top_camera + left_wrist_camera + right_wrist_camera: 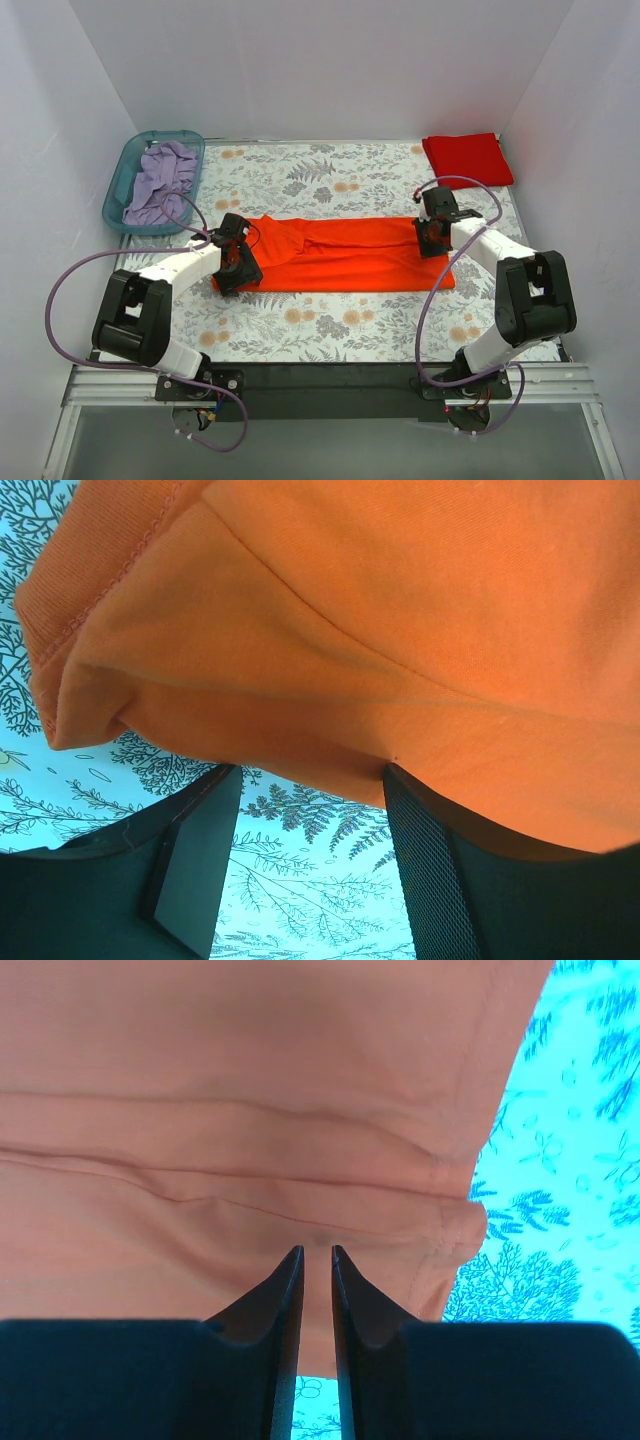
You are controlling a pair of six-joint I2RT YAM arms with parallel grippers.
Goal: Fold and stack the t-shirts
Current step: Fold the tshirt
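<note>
While two t-shirts are in view, only one is being handled: the orange t-shirt (345, 255) lies in a long band across the middle of the table (330, 175). The red t-shirt (467, 157) sits folded into a neat rectangle at the far right corner, well apart from the orange one.

Two arms reach forward from the near edge, one to each end of the orange band. The left arm bends inward, and the left gripper (236, 272) is down at the shirt's left end. Its wrist view shows its fingers (195, 860) spread wide, the flowered tablecloth visible between them and a hemmed, doubled edge of orange cloth lying just past the tips. Nothing is held between those jaws.

The right arm angles in from the right side, and the right gripper (433, 245) is low over the shirt's right end. In its wrist view the fingers (280, 1300) are drawn in to a thin slit. Their tips point at the orange cloth close to its hemmed edge, with nothing held between them.

One teal basket (118, 190) stands at the far left corner, apart from both shirts. It holds a single crumpled lavender cloth (160, 180), heaped loosely inside.
</note>
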